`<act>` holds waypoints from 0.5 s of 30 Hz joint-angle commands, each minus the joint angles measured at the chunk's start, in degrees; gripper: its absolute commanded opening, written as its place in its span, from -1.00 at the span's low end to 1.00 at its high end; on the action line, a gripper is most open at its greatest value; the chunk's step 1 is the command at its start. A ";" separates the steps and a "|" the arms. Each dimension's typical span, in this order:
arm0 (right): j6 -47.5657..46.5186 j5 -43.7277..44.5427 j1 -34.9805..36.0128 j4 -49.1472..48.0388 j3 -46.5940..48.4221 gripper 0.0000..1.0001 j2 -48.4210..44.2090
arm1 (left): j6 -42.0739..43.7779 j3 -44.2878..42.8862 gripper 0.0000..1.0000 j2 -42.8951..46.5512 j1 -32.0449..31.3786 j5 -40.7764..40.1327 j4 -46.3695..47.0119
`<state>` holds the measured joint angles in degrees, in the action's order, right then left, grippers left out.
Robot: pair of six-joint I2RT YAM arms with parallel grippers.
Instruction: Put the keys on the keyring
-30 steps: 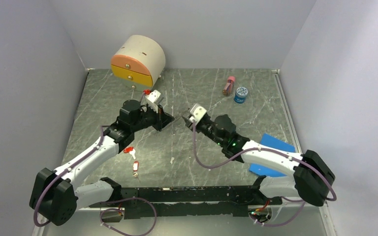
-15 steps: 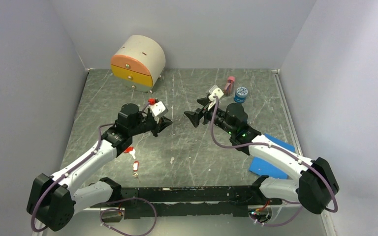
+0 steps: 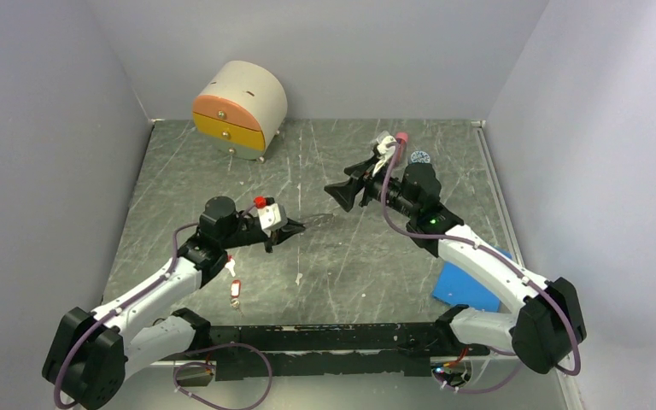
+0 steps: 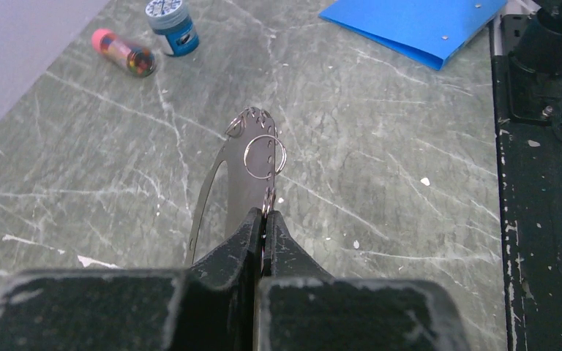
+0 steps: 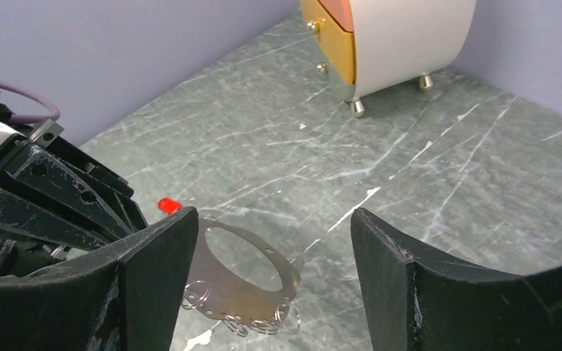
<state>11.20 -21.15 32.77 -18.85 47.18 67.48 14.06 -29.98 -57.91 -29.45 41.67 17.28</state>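
The keyring (image 4: 247,186) is a thin flat brownish metal hoop with several small split rings (image 4: 265,156) along its edge. My left gripper (image 4: 265,214) is shut on one edge of it and holds it out well above the table; the hoop also shows in the top view (image 3: 318,220) and the right wrist view (image 5: 234,296). My right gripper (image 5: 272,219) is open and empty, hovering behind the hoop (image 3: 348,185). Two keys with red tags (image 3: 225,262) (image 3: 236,292) lie on the table beside my left arm. A small red thing (image 3: 260,202) sits on my left wrist; I cannot tell what it is.
A rounded drawer box (image 3: 239,104) stands at the back left. A pink bottle (image 4: 124,55) and a blue-lidded jar (image 4: 170,23) are at the back right, behind my right wrist. A blue folder (image 3: 470,286) lies at the right, near the black front rail.
The grippers have drawn apart. My right gripper rose toward the back right. My left gripper came nearer and lower, still holding the hoop.
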 commanded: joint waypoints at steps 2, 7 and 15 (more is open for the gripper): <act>4.66 -6.74 -2.28 3.78 3.48 0.55 0.70 | 1.64 -0.64 -0.95 1.65 -0.07 3.94 6.54; 13.75 -12.53 -6.13 10.90 8.33 0.45 6.20 | 3.68 -2.36 -0.95 0.96 -0.05 2.87 1.54; 20.16 -22.71 -7.37 16.82 12.14 0.42 14.92 | 6.82 -5.50 -0.95 -0.78 -0.04 2.25 -6.11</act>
<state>26.63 -35.75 25.32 -5.28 56.64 79.92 17.54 -31.11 -57.95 -29.45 43.33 14.22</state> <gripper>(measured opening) 0.719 0.043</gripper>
